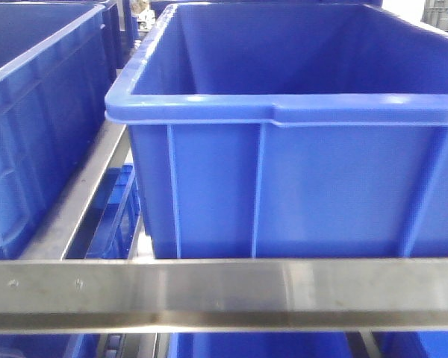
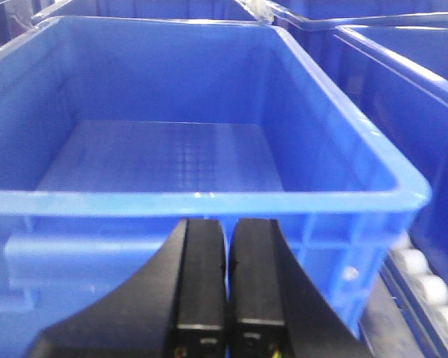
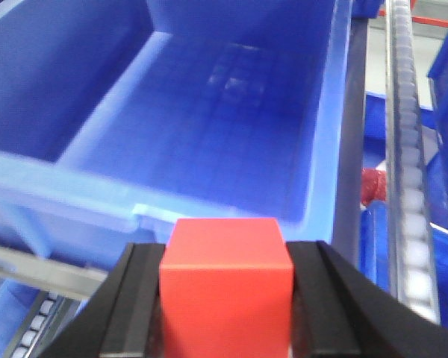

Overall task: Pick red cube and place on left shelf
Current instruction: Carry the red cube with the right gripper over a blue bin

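My right hand (image 3: 225,328) pinches the small bright red cube (image 3: 225,261) by its side faces, level and just short of the near rim of the deep blue plastic crate (image 3: 97,186), ready, I judge, to carry it in. My left hand (image 2: 228,298) is pressed together, empty.

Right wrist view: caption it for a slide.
Right pincer holding the red cube in front of an open blue bin.

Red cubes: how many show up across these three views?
1. The small bright red cube is clamped in the right gripper, in front of a large blue plastic bin, in the right wrist view. More could be hidden outside the views.
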Controlling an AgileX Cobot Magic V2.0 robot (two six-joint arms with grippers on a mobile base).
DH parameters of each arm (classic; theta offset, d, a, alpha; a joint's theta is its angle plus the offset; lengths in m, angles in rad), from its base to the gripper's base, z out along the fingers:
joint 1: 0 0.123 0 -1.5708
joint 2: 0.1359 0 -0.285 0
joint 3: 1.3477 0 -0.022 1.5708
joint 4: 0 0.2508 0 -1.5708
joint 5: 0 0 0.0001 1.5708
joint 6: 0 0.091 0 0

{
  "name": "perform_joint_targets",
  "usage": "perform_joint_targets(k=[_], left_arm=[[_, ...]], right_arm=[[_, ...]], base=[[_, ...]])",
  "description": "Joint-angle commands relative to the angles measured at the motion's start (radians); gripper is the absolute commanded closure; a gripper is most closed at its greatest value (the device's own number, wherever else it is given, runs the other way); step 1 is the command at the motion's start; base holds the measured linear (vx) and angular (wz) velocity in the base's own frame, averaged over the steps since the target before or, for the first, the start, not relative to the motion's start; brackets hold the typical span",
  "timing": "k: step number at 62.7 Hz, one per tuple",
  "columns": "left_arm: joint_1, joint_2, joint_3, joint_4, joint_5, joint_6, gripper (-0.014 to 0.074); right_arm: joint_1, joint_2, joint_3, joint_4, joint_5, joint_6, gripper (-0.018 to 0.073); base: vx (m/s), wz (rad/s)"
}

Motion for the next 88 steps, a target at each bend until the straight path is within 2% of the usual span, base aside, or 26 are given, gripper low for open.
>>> perform_joint_targets(k=[1, 74, 82, 88], left_arm=[[-0.006, -0.012, 0.024, -0.001, -0.089, -0.005, 0.0495], [-0.006, -0.012, 0.024, -0.001, -0.089, -0.005, 0.0495], [-0.006, -0.012, 0.024, -0.001, -0.089, -0.005, 0.0496], [-0.006, -0.012, 0.024, -0.001, -0.089, -0.005, 0.0496]], right_arm=[[-0.006, 0.010, -0.028, 0.006, -0.084, -0.004, 0.0421], [-0.004, 0.012, -0.039, 0.006, -0.109, -0.006, 0.0421], [0.037, 0.050, -0.128, 0.005, -0.092, -0.014, 0.0421], [0.103, 0.145, -0.240, 0.005, -0.049, -0.014, 0.0421]], base=[[0.14, 0.00], [0.03, -0.01], [0.00, 0.00], [0.01, 0.08]])
